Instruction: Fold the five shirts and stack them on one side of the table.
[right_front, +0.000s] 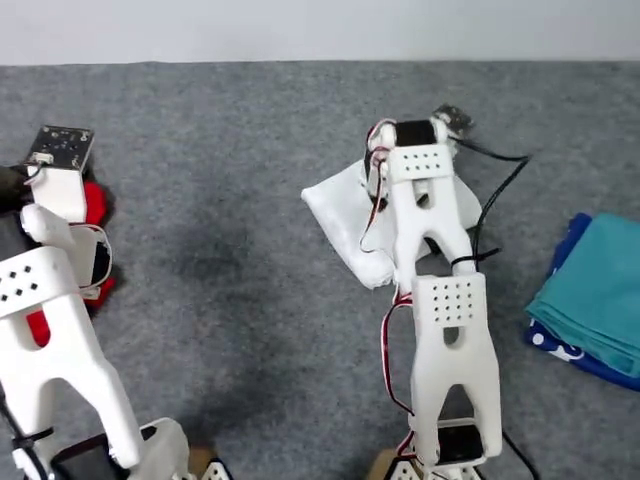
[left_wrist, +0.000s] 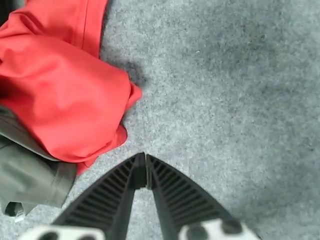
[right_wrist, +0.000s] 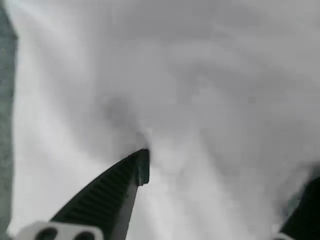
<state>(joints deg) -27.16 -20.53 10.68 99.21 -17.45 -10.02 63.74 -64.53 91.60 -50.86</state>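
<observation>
Evidently the white shirt is the piece in hand for folding. The right claw is spread wide directly over it with nothing gripped, and the cloth is seen beneath and between its two fingers; whether it is touched cannot be told. The left claw is held shut and empty, tips meeting, above the grey desk. The crumpled red shirt lies just beside its tips, with a dark garment next to that. A folded stack, teal over blue, is laid well apart from the right claw, presumably as the start of the pile wanted at one side.
</observation>
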